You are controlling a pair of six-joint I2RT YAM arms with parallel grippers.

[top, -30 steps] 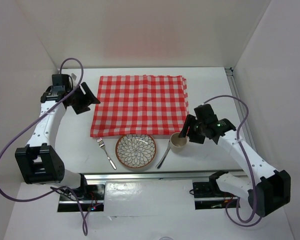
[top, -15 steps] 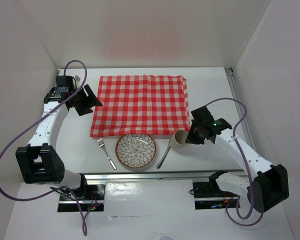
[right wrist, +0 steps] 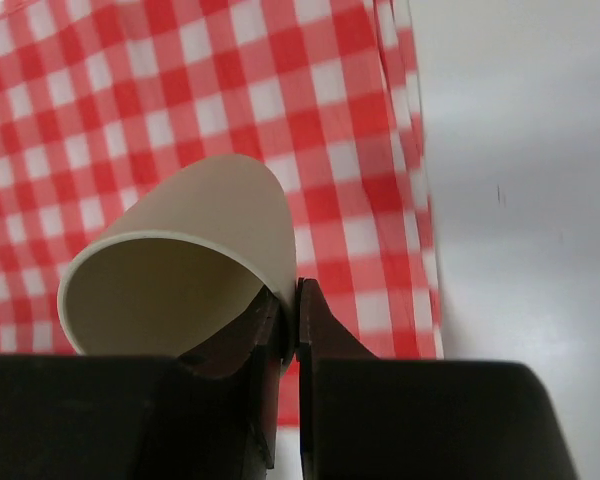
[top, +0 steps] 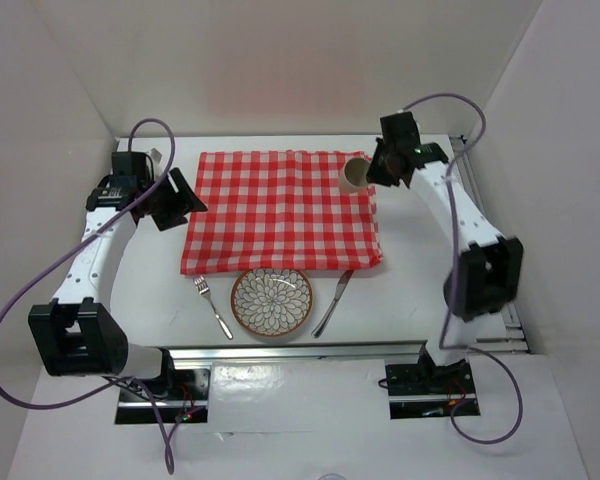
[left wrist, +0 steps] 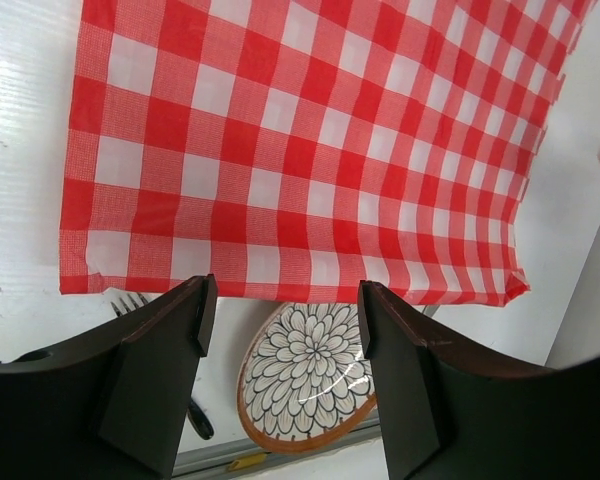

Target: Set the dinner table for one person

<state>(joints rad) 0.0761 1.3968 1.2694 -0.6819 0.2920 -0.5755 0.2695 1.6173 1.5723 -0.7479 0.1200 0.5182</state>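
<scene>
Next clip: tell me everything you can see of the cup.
The cup is plain cream, paper by its look, with a thin rim and nothing visible inside. It is tilted, its mouth toward the wrist camera. The right gripper pinches its wall at the rim, jaws almost shut. It is over the far right corner of the checked cloth; whether its base touches the cloth cannot be told.

White arms (top: 98, 255), black joints (top: 75, 335), purple cables (top: 448, 97).

Plain white walls (top: 300, 60) on 3 sides — soft, even light
</scene>
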